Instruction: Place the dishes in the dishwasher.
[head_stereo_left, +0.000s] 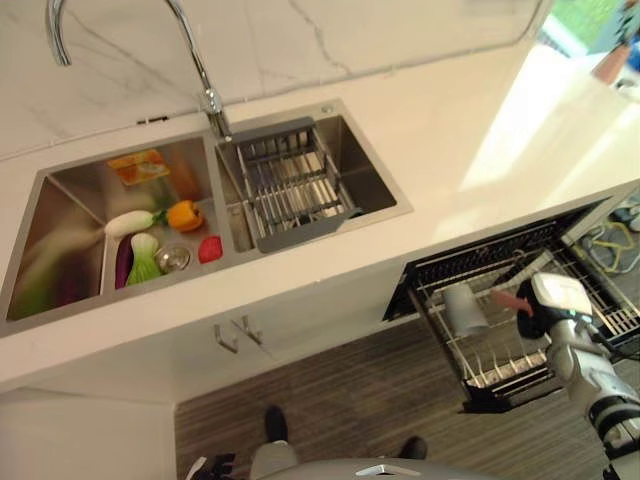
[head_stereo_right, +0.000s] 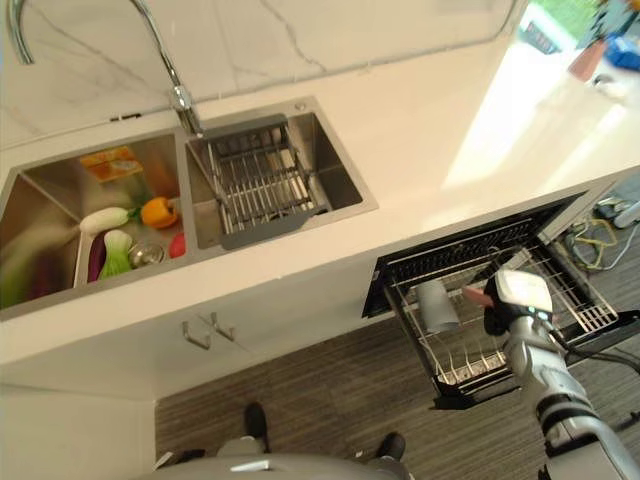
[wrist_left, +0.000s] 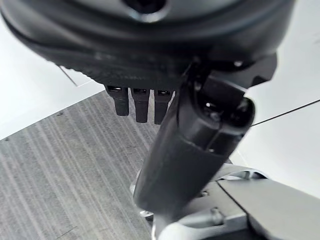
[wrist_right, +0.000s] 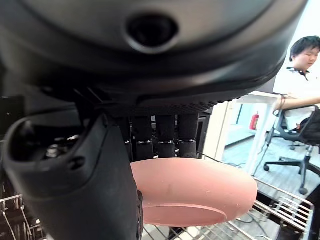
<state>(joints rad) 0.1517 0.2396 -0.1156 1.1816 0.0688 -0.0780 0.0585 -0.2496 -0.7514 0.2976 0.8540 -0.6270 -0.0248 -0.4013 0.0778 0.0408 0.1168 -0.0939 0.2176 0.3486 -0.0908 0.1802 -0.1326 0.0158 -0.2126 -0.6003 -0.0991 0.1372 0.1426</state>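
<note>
Holding a pink dish (wrist_right: 192, 192) between thumb and fingers, the right hand (head_stereo_left: 535, 320) sits at the lower right of the head views, over the pulled-out dishwasher rack (head_stereo_left: 500, 370); the dish is smooth, matte salmon-pink, round, with a shallow foot ring on its underside, and faint scuffs show on its curve; in the head views just a pink sliver (head_stereo_right: 478, 296) pokes out to the left of the hand; a grey cup (head_stereo_left: 463, 308) lies on its side in the rack, just beside that sliver; the rack is wire, with rows of upright tines, and slides out from under the white counter (head_stereo_left: 450, 130); at the upper left of the frame a double sink (head_stereo_left: 60, 200) holds vegetables (head_stereo_left: 150, 235) in its left basin and a wire basket (head_stereo_left: 290, 185) in its right; the left hand (wrist_left: 190, 145) hangs over the striped floor (wrist_left: 60, 175), fingers (wrist_left: 141, 104) straight and relaxed, holding nothing; a person (wrist_right: 300, 75) sits in the far background of the right wrist view.
</note>
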